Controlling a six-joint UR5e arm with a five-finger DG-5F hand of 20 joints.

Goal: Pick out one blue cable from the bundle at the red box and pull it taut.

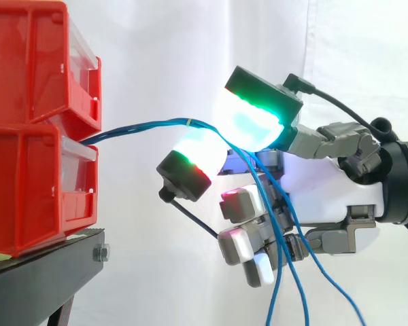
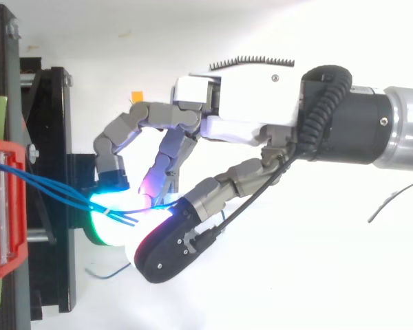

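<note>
Thin blue cables [image 1: 143,125] leave the gap between the two stacked red bins [image 1: 34,81] and run almost level to the right, with a slight upward arch. My hand [image 1: 326,183] comes in from the right. Two glowing fingertips [image 1: 255,119] are pinched on the cables where they meet; one glows cyan-green, and the lower one [image 1: 190,163] glows white, green and red. How many strands lie in the pinch I cannot tell. Past the pinch the strands hang down in front of the palm [image 1: 299,272]. From above, the strands [image 2: 55,189] fan out from the red bin [image 2: 0,206] to the hand [image 2: 241,117].
The bins stand on a black stand [image 1: 41,272] at the left. A small yellow band [image 1: 189,122] marks one strand just before the pinch. The other fingers [image 1: 241,204] are curled below the cables. White curtain lies behind, with open space under the cables.
</note>
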